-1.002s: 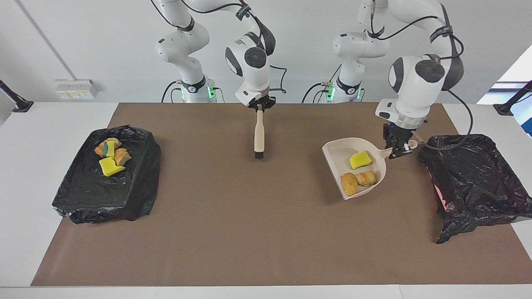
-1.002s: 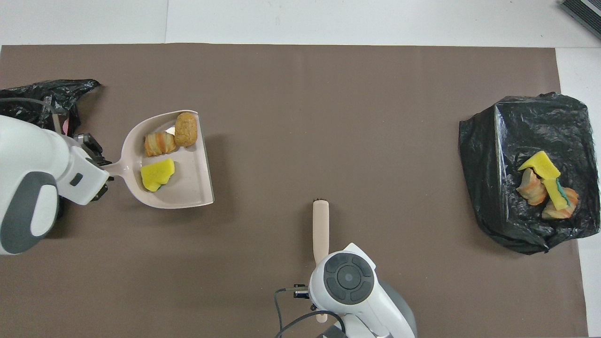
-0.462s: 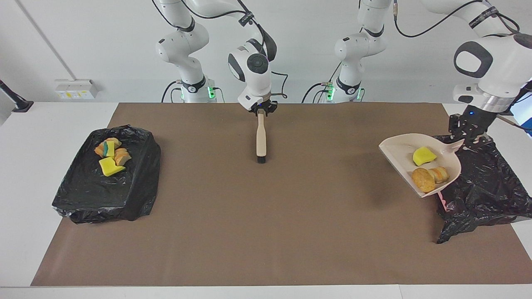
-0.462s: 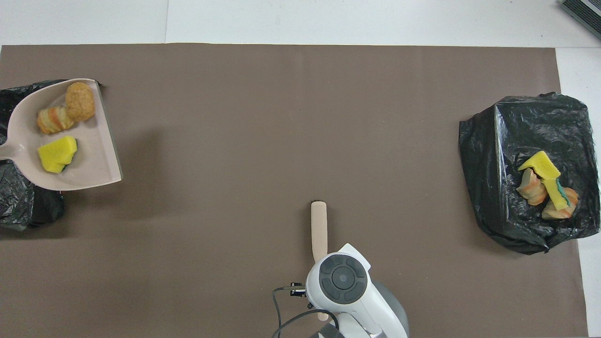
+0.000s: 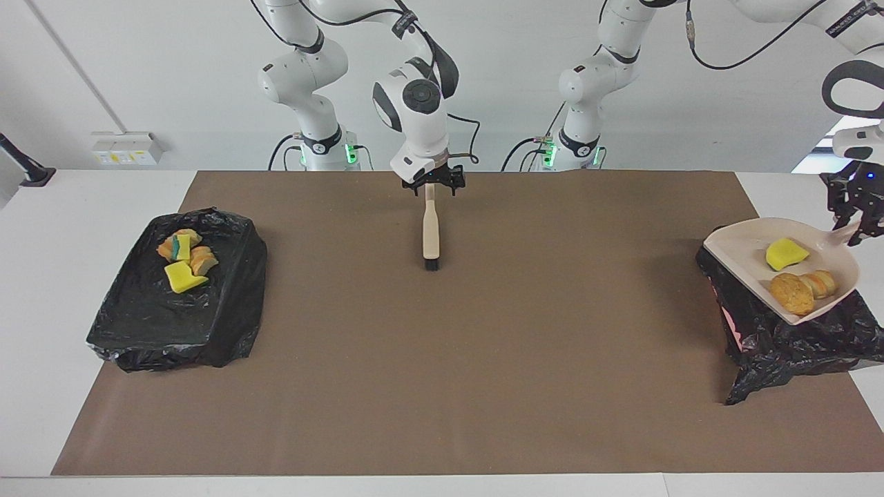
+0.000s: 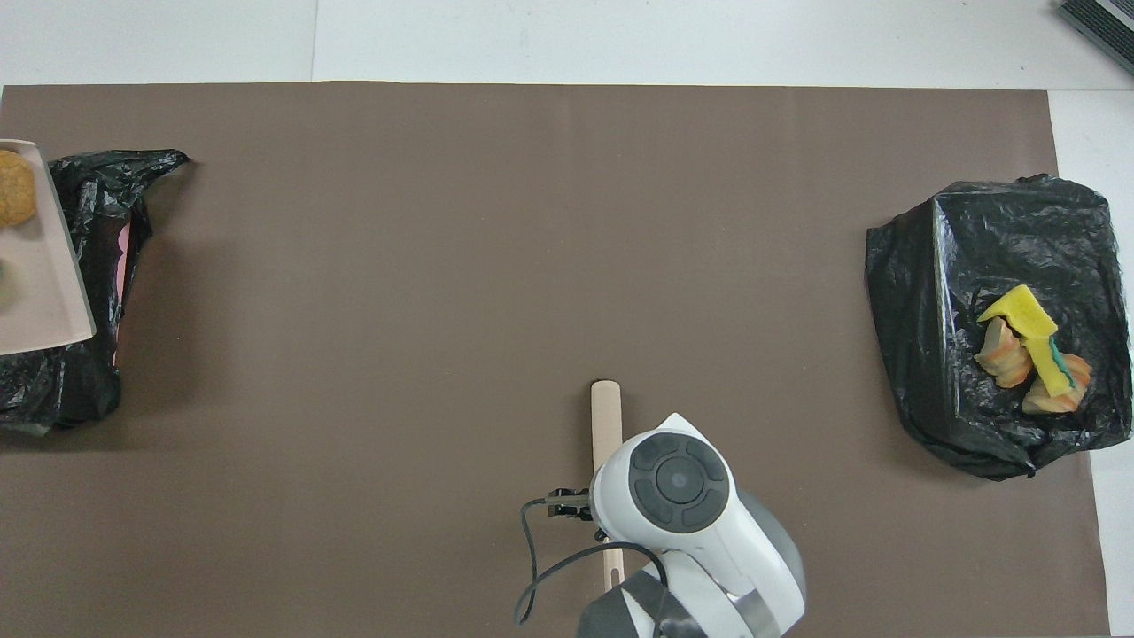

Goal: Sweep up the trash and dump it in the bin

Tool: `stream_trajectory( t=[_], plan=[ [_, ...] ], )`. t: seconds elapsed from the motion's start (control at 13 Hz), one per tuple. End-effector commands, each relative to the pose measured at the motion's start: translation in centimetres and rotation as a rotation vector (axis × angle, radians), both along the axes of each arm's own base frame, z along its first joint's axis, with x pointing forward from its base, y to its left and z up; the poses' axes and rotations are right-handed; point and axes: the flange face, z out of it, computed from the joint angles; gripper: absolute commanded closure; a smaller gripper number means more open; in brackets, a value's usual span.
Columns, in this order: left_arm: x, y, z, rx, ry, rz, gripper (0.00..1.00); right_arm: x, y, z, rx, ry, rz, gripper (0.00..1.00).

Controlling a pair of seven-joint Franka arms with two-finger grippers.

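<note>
My left gripper (image 5: 855, 224) is shut on the handle of the beige dustpan (image 5: 742, 248), holding it up over the black-bagged bin (image 5: 794, 331) at the left arm's end of the table. In the pan lies trash: a yellow sponge piece (image 5: 786, 254), a brown bread-like lump (image 5: 792, 293) and a striped chunk (image 5: 823, 283). The overhead view shows only the pan's edge (image 6: 40, 301), the lump (image 6: 13, 186) and the bin (image 6: 89, 266). The beige brush (image 5: 430, 231) (image 6: 606, 421) lies on the mat. My right gripper (image 5: 434, 188) is open above its handle.
A second black-bag-covered tray (image 5: 179, 310) (image 6: 974, 266) sits at the right arm's end of the table with several trash pieces (image 5: 183, 259) (image 6: 1032, 354) on top. A brown mat (image 5: 442, 359) covers the table between the two bags.
My left arm has lifted the loaded dustpan off the mat and carried it toward its own end, over the bin. My right gripper has opened and let go of the brush handle.
</note>
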Motion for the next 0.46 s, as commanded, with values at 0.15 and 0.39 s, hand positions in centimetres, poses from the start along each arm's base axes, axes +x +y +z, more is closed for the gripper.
stream_trajectory(
  t=[0.15, 0.39],
  plan=[
    [1.8, 6.6, -0.7, 0.214, 0.063, -0.048, 1.0, 4.6, -4.8, 5.9, -0.045, -0.048, -0.037, 0.0],
    [1.7, 7.2, 0.0, 0.396, 0.139, -0.107, 1.0, 8.2, -9.2, 9.9, -0.035, -0.104, -0.076, 0.0]
  ],
)
